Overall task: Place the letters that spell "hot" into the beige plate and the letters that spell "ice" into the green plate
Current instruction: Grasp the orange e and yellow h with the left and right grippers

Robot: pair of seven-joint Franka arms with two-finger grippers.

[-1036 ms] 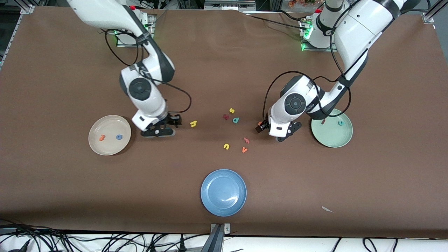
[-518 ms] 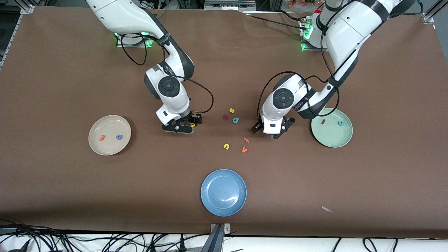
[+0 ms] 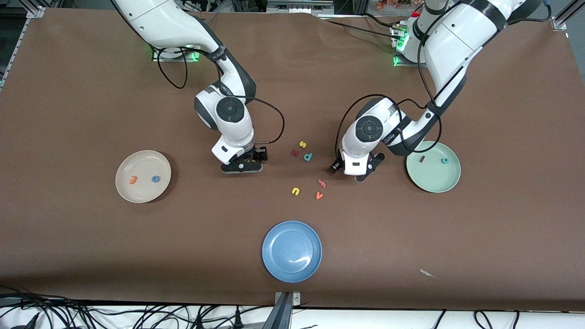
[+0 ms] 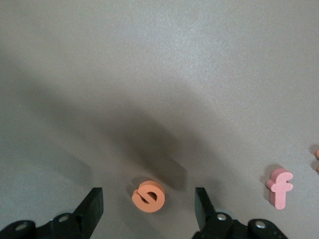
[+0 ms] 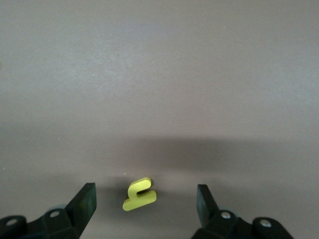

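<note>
While a second ago the right end effector [image 3: 242, 167] hung just beside the beige plate [image 3: 143, 153], it has since travelled toward the middle of the front view and now stands low over the yellow h [image 5: 139, 194]. The left end effector [image 3: 349, 172] has come away from the green plate [image 3: 432, 187] and stands over the orange e [image 4: 148, 195]. Both are released, with fingers wide apart and the letter on the table between them, not yet touched. I judge that these are not the first pickups: the orange t [image 3: 133, 180] and the blue o [image 3: 156, 179] already lie in the beige plate, and the dark red i [image 3: 422, 159] and the teal c [image 3: 444, 161] in the green one. In the front view the two wrists hide both target letters, so only the wrist views show them, each in the lower part of its frame and well centred between the fingers. The left wrist view also shows a pink f [image 4: 280, 187] near the e, outside the fingers. The plates appear only in the front view.
</note>
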